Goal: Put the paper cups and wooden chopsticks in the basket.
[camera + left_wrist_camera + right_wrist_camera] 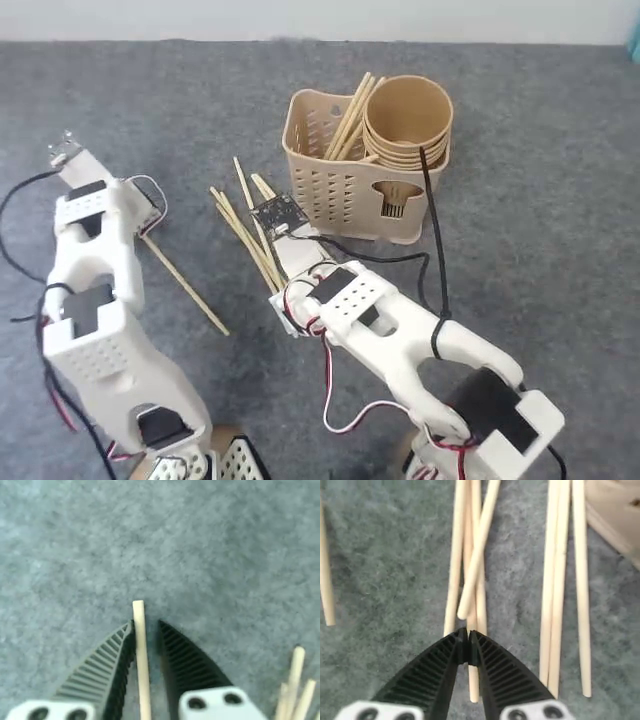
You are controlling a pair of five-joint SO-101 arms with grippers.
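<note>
Chopsticks point(245, 235) lie at the basket's point(340, 190) eight o'clock; right gripper point(469, 636), shut above them, holds none; left gripper point(146, 625) narrowly straddles a lone chopstick point(142, 655).

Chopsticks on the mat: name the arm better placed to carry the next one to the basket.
Right, probably. The right gripper looks shut and empty over the chopsticks beside the basket; the left gripper is open around a lone chopstick, farther off.

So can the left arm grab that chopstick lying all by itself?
Probably yes. The lone chopstick already lies inside the open left gripper, flat on the carpet. The other chopsticks are off to one side and nothing lies on top of it.
</note>
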